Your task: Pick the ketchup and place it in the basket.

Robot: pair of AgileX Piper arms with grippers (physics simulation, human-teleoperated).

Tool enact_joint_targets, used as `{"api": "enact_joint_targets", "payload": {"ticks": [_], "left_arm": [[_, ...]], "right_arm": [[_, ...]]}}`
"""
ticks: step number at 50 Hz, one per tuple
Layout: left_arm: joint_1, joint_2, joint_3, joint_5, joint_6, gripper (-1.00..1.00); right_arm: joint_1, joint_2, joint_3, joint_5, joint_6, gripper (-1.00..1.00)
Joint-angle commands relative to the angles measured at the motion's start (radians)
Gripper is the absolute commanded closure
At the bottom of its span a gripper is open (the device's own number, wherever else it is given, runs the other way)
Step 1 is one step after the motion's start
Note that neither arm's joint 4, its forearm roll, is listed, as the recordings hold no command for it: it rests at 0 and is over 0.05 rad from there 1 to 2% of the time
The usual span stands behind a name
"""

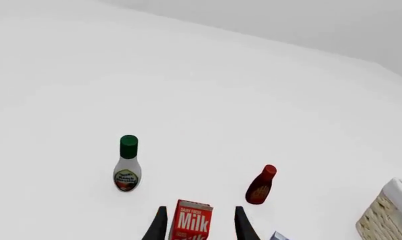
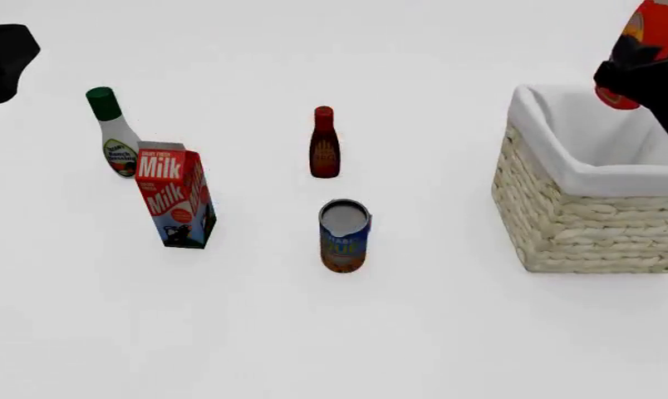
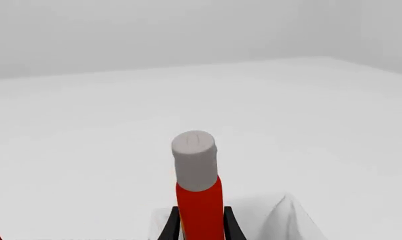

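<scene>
Orange-red ketchup (image 2: 649,25), clenched in the right claw (image 3: 201,225), hangs above the basket's (image 2: 583,224) far right corner; left claw (image 1: 199,225) released.

The front view looks down from above on the whole table (image 2: 311,349). Both wrist views look along their fingers; the left shares the milk carton (image 1: 191,220), probably from close by.

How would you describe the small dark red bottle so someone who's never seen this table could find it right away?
Start at the big wicker basket on the table's right, then look left past the tin can. Just behind the can stands the dark red bottle, upright and alone. It is slimmer and darker than anything nearby, with a red cap, unlike the white green-capped bottle and the milk carton further left.
</scene>
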Motion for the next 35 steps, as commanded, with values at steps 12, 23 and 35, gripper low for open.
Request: {"api": "enact_joint_targets", "payload": {"ticks": [12,23,35], "left_arm": [[0.001,-0.002,0.010,-0.007,-0.006,-1.00],[0.003,0.000,0.017,-0.013,-0.009,-1.00],[0.002,0.001,0.021,-0.017,-0.010,-1.00]], "right_arm": [[-0.040,0.059,0.024,-0.054,0.023,1.00],[-0.057,0.101,0.025,-0.078,0.023,1.00],[-0.073,0.152,0.024,-0.106,0.024,1.00]]}}
